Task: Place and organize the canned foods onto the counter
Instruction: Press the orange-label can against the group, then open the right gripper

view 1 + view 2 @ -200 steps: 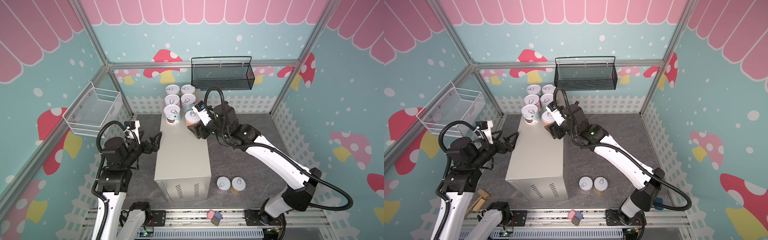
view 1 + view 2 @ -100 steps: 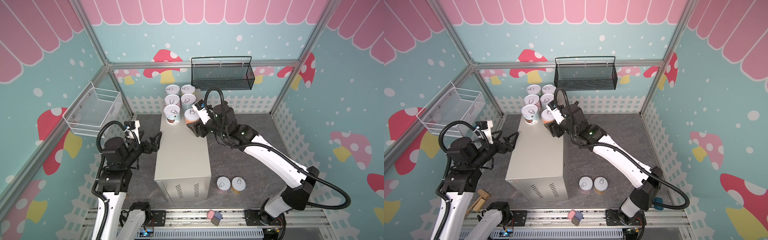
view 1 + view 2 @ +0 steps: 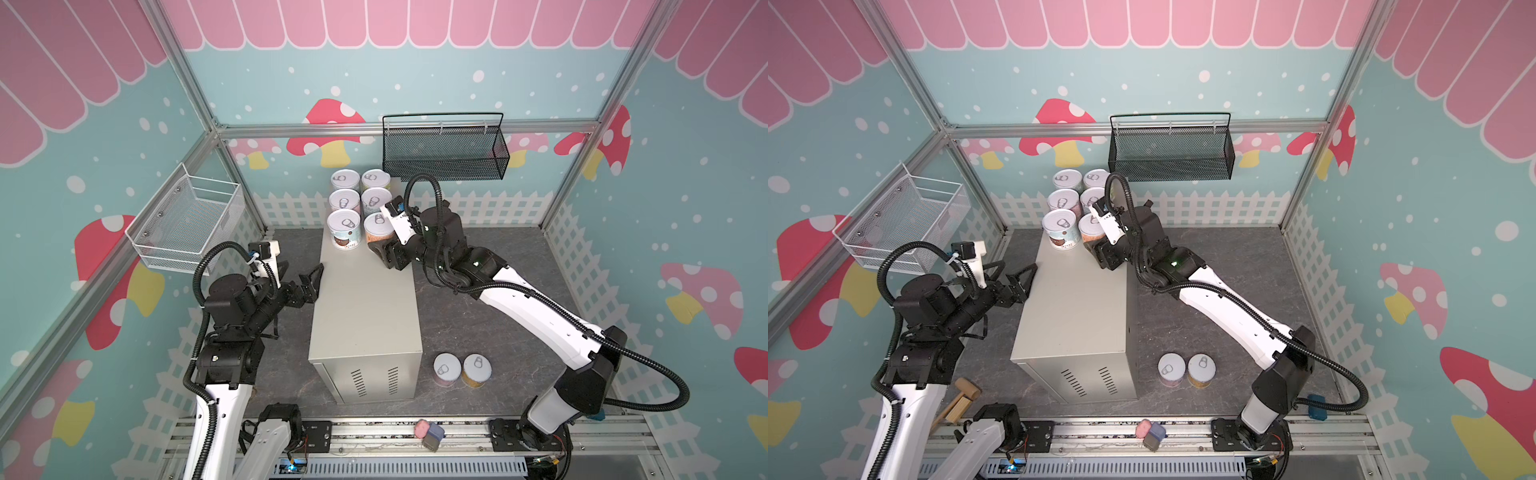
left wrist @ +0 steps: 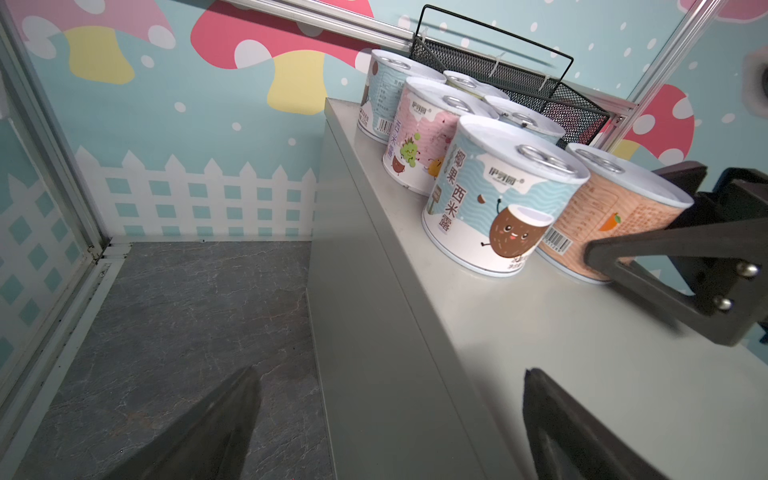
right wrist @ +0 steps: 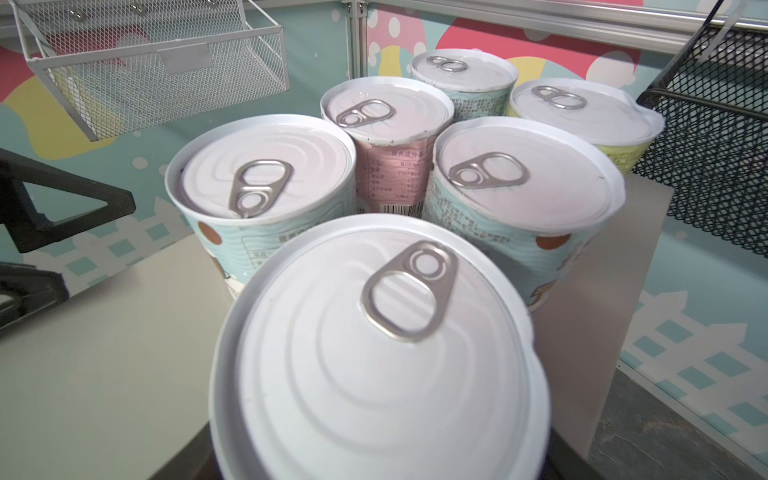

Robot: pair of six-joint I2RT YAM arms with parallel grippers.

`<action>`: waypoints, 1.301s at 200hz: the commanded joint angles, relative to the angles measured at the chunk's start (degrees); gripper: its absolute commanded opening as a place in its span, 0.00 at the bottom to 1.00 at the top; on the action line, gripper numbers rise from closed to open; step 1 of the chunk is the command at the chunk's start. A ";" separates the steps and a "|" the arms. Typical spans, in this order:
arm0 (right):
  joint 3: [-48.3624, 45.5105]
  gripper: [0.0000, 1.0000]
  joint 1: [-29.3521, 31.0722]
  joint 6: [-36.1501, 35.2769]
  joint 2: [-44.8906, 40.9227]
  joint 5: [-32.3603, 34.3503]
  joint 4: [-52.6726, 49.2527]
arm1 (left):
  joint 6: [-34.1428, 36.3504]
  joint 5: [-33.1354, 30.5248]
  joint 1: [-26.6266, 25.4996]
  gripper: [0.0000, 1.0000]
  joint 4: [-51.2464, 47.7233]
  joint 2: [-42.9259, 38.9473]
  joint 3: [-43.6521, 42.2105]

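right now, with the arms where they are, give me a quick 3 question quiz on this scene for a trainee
1. How many cans stand on the counter?
2. True or false: the left gripper holds a can.
3. Which can is the right gripper shut on? A pink, B orange, C yellow.
Key: 1: six. 2: false, it is open and empty. 3: B, the orange can.
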 commanded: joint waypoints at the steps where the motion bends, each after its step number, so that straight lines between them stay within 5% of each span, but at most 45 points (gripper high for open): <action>1: 0.98 0.65 -0.38 0.76 1.86 0.62 -0.96 | 0.60 0.61 0.00 0.99 -0.39 -0.22 -0.92; 260: 3.02 0.67 -1.28 0.86 4.17 0.57 -2.21 | 0.67 0.69 -0.13 0.99 -0.43 -0.29 -0.96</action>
